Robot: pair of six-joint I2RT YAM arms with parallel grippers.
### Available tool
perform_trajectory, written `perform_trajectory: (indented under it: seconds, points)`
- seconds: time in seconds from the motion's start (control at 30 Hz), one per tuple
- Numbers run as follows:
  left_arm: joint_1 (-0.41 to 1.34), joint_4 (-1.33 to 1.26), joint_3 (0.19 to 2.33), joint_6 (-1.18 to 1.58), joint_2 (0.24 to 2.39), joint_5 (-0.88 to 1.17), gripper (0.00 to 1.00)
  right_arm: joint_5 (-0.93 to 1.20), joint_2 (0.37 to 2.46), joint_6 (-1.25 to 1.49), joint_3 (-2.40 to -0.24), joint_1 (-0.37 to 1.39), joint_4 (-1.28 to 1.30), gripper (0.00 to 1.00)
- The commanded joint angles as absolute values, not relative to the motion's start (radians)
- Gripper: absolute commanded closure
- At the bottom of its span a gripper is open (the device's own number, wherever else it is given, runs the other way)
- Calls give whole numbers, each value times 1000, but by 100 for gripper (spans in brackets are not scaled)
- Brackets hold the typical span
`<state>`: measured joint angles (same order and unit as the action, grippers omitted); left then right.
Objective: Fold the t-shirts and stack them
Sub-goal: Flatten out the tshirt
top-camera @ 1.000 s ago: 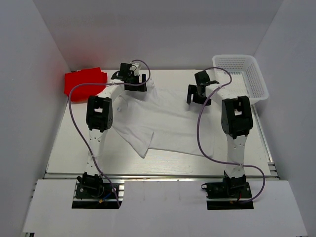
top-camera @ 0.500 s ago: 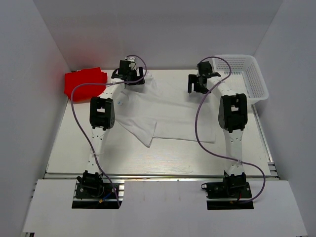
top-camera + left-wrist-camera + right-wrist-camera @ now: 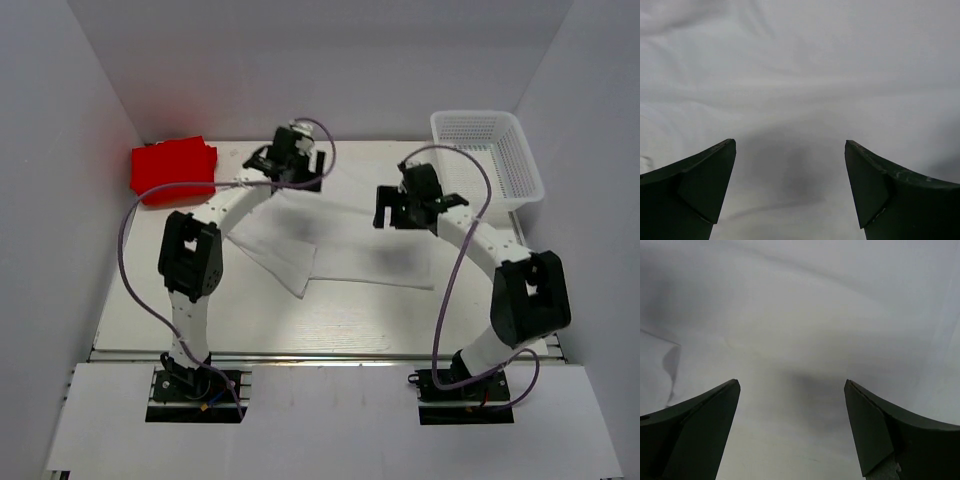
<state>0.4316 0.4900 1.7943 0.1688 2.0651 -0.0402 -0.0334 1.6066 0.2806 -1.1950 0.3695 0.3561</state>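
White t-shirt lies spread mid-table, with a folded flap pointing to 7 o'clock. Red t-shirt sits folded in the 10 o'clock corner, apart from it. Left gripper is over the white shirt's 11 o'clock edge, jaws wide, holding nothing. Right gripper is at its 1 o'clock edge, also wide and empty. Basket is at 2 o'clock.

Table, white t-shirt, red t-shirt, basket

We find no readable text, label, brand, number or sign anywhere in these views; nothing printed shows on any surface we can see.
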Motion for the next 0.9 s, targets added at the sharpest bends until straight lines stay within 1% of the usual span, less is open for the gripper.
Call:
perform_trajectory:
  seconds: [0.0, 0.03, 0.1, 0.13, 0.17, 0.2, 0.23, 0.27, 0.37, 0.4, 0.47, 0.5, 0.6, 0.63, 0.7, 0.73, 0.77, 0.8, 0.87]
  points:
    - [552, 528, 1608, 178, 1982, -72, 0, -95, 1521, 422, -984, 344, 368, 10]
    - [589, 519, 1571, 199, 1947, -84, 0, -129, 1502, 431, -956, 342, 362, 10]
    - [621, 508, 1490, 210, 1924, -104, 0, -162, 1389, 456, -872, 342, 367, 10]
    - [647, 508, 1455, 221, 1924, -113, 2, -191, 1364, 465, -858, 342, 376, 10]
    - [659, 517, 1438, 232, 1913, -138, 5, -218, 1285, 468, -847, 341, 389, 10]
    - [670, 526, 1427, 244, 1913, -156, 5, -230, 1258, 472, -822, 339, 397, 10]
    - [681, 535, 1417, 259, 1913, -176, 8, -256, 1237, 477, -802, 341, 409, 10]
    - [701, 544, 1404, 274, 1913, -213, 8, -276, 1174, 476, -778, 339, 416, 10]
    - [732, 569, 1404, 316, 1937, -271, 12, -287, 1108, 476, -736, 336, 422, 10]
    - [732, 580, 1404, 331, 1948, -288, 16, -282, 1101, 472, -732, 336, 425, 10]
    - [741, 592, 1413, 357, 1957, -333, 20, -273, 1091, 471, -723, 334, 423, 10]
    - [752, 592, 1413, 367, 1957, -348, 27, -265, 1089, 469, -719, 337, 422, 10]
    - [752, 592, 1413, 367, 1957, -359, 42, -256, 1103, 463, -713, 337, 417, 10]
    - [752, 592, 1413, 367, 1957, -359, 51, -256, 1120, 462, -713, 334, 420, 10]
    - [752, 581, 1413, 367, 1968, -359, 57, -250, 1127, 463, -713, 336, 414, 10]
    - [752, 581, 1413, 367, 1980, -370, 70, -255, 1140, 462, -713, 334, 410, 10]
    - [752, 581, 1413, 380, 1980, -386, 81, -239, 1143, 463, -707, 334, 407, 10]
    - [752, 595, 1422, 391, 1980, -414, 100, -229, 1147, 463, -709, 334, 387, 10]
    - [752, 604, 1422, 400, 1980, -442, 100, -224, 1163, 456, -703, 340, 379, 10]
